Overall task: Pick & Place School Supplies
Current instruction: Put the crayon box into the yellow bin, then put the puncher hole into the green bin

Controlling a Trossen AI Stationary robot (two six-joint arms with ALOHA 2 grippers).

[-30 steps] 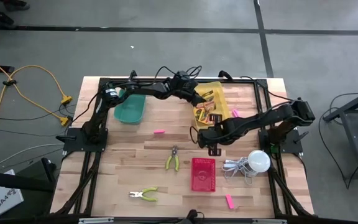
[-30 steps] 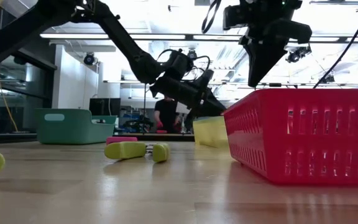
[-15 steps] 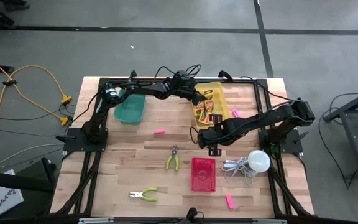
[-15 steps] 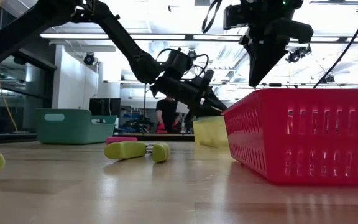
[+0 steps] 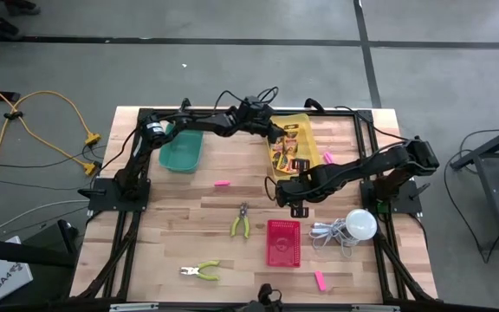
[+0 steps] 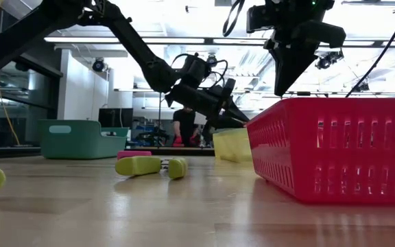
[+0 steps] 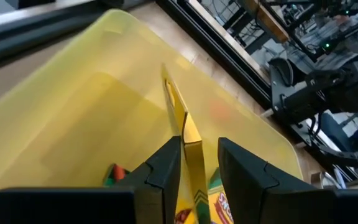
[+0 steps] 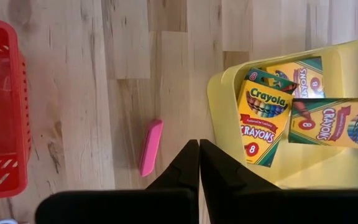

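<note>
Your left gripper (image 7: 194,171) is over the yellow bin (image 5: 294,147), fingers narrowly parted around a crayon box (image 7: 188,146) standing on edge.

More crayon boxes (image 8: 261,118) lie flat in that far-side bin. Your right gripper (image 8: 199,163) hangs near it, fingers pressed together and empty, with a pink eraser (image 8: 150,148) on the table (image 5: 197,225) just beside it.

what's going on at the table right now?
The left gripper is inside the yellow bin at the back of the table, its fingers on either side of a crayon box standing on edge. More crayon boxes lie flat in that bin. The right gripper is shut and holds nothing, hovering by the bin's near end. Pink erasers lie loose on the wood, and nothing shows in the red basket.
</note>
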